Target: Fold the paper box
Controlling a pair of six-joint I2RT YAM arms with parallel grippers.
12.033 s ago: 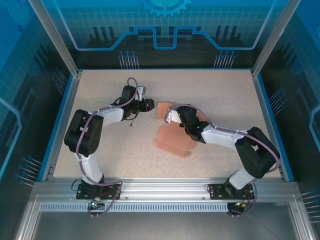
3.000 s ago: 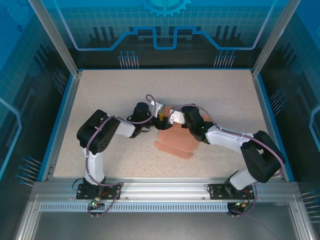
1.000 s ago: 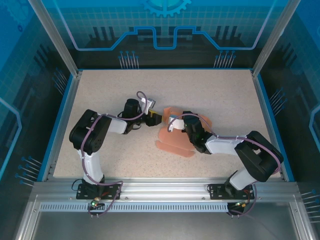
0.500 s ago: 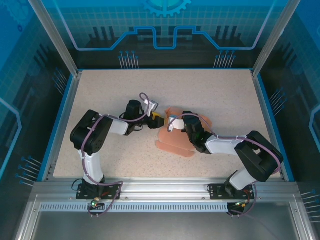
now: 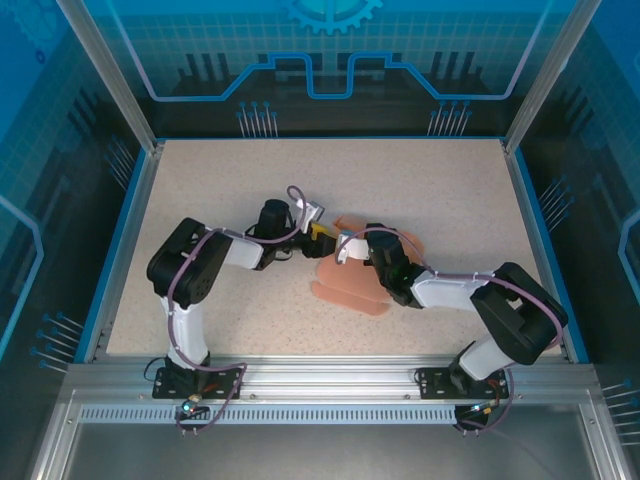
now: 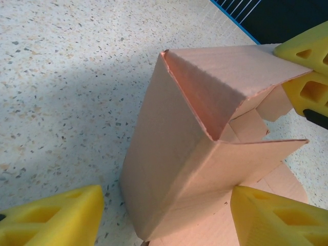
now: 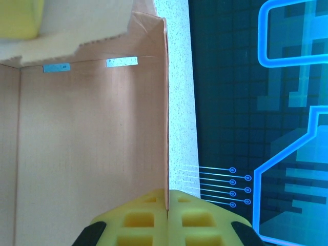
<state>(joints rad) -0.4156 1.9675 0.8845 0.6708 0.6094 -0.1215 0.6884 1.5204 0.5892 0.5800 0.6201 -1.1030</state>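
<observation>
Left fingers (image 6: 56, 220) have closed in on the paper box (image 6: 174, 154) and spread wider, now straddling its raised wall, holding nothing. Right fingers (image 7: 143, 223) stay pinched on a wall edge; box looks partly erected.

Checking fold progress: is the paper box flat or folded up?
Partly folded: the paper box has walls standing up, top open; other flaps lie flat.

Count on inspection:

- Box (image 5: 348, 282): one, of salmon-pink card.
- Arms: two, namely the left arm (image 5: 190, 265) and the right arm (image 5: 485, 295).
- Grippers: two, namely the left gripper (image 6: 166, 210) and the right gripper (image 7: 167, 205).
- Yellow fingers (image 6: 56, 218): two per gripper, four in all.
- Pale blue strips (image 7: 122, 62) on the card's inner face: two.
- Table (image 5: 430, 190): one.
</observation>
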